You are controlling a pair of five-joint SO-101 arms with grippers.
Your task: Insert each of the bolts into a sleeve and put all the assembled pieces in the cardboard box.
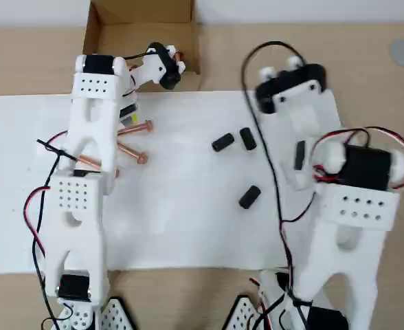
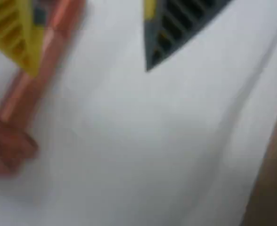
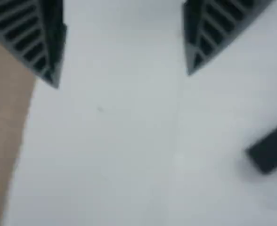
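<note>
Bolts point(image 1: 137, 128) on white sheet point(image 1: 181, 199), sleeves point(image 1: 222, 142) loose, both arms' jaws spread wide, empty

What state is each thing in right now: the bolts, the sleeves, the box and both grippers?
Left gripper: open, a copper bolt lying beside its yellow finger, not clamped.
Right gripper: open, holding nothing.
Bolts: lying loose on the white sheet, no sleeves on them.
Sleeves: three lying loose on the sheet, no bolts in them.
Cardboard box: open on top, a copper-headed piece visible inside.
</note>
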